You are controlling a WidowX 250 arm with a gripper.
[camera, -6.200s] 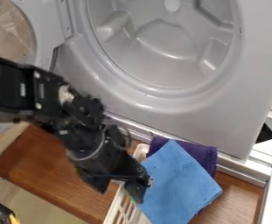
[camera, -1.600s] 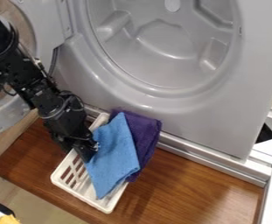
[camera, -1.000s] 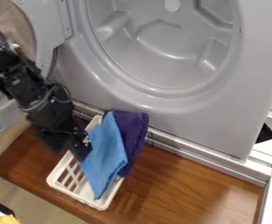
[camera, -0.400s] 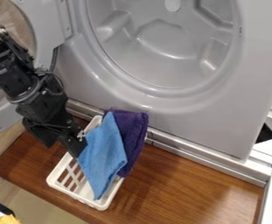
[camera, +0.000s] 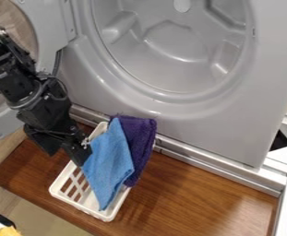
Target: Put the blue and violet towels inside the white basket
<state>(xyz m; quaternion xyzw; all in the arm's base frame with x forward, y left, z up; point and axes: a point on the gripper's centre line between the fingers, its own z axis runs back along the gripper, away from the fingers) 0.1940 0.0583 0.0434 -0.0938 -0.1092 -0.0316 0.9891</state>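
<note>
Blue towel (camera: 108, 159) slanting across the white basket (camera: 105, 215), left of centre in the lower frame. Violet towel (camera: 140, 132) partly beneath, spilling past the basket's right rim. Wooden tabletop (camera: 194, 196) underneath. Black tool (camera: 79, 155) at the blue one's left edge; impossible to tell whether wide, narrow or gripping cloth.

I have a mostly matt black gripper (camera: 67, 157), hard like plastic. The blue towel (camera: 110, 162) is soft, matt cloth with a faint nap; the violet towel (camera: 139, 134) is cloth too, rougher and fuzzy. The white basket (camera: 113, 215) looks like smooth moulded plastic. Under it, the brown board (camera: 182, 196) is varnished, glossy wood grain. The washing machine's grey front (camera: 232, 122) looks smooth, with a soft sheen.
</note>
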